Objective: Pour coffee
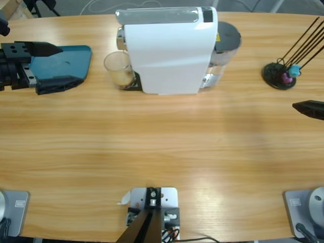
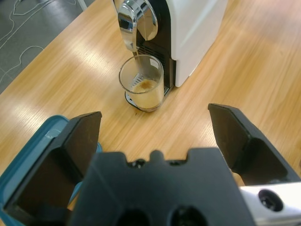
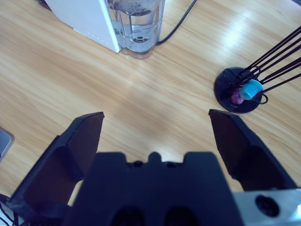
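The coffee (image 1: 121,77) is a shallow tan-brown layer in the bottom of a small clear glass tumbler (image 1: 119,69). The tumbler stands upright, its long axis vertical and its open mouth pointing straight up, on the black drip tray (image 1: 132,84) at the front of the white coffee machine (image 1: 169,50). In the high view it sits just beside the machine's left end, touching the tray. In the left wrist view the coffee (image 2: 143,92) shows a pale foamy top, and the tumbler (image 2: 141,83) stands directly beneath the machine's chrome spout (image 2: 136,23).

The left end effector (image 1: 55,65) lies well to the left of the machine, over a teal lid-like tray (image 1: 66,61) on the wooden surface (image 1: 162,152). Its two black jaws stand wide apart, released, with nothing between them; they point toward the tumbler but remain apart from it. In its own wrist view the left end effector (image 2: 155,122) frames the tumbler and machine between the spread jaws, with a corner of the teal tray (image 2: 33,146) under the left jaw.

The right end effector (image 1: 309,109) only shows as a black jaw tip at the picture's edge, well to the right of the machine. In its wrist view the right end effector (image 3: 155,122) is also released, jaws spread over bare wood and gripping nothing. Ahead of it are the machine's clear water tank (image 3: 136,26) at the machine's rear end and, to the right of the machine, a black wire capsule stand (image 3: 244,87) holding a blue and a purple capsule. In the high view that stand (image 1: 281,75) sits near the surface's right end, apart from the machine.
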`<action>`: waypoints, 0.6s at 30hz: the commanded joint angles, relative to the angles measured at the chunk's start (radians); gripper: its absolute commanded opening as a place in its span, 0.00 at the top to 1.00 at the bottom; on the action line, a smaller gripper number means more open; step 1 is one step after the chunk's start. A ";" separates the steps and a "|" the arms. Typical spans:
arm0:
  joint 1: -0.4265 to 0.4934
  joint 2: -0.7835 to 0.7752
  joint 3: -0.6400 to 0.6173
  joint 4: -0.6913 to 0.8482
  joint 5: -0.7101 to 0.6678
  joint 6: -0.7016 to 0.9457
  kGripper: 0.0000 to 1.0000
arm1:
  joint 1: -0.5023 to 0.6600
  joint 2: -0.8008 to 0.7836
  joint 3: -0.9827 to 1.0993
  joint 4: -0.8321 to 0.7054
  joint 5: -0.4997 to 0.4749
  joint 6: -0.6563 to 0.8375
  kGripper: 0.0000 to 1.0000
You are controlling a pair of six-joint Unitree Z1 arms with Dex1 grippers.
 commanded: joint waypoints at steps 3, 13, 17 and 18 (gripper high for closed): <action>0.016 0.031 0.043 -0.018 -0.039 0.009 0.00 | 0.011 0.046 -0.008 0.005 0.009 -0.013 0.00; 0.045 0.046 0.017 -0.039 -0.036 0.028 0.00 | 0.014 0.020 -0.002 0.003 0.009 -0.013 0.00; 0.062 0.101 -0.044 -0.039 -0.039 0.050 0.00 | 0.031 0.003 0.005 -0.001 0.009 -0.013 0.00; 0.062 0.111 -0.062 -0.039 -0.042 0.050 0.00 | 0.031 0.014 0.002 0.000 0.009 -0.013 0.00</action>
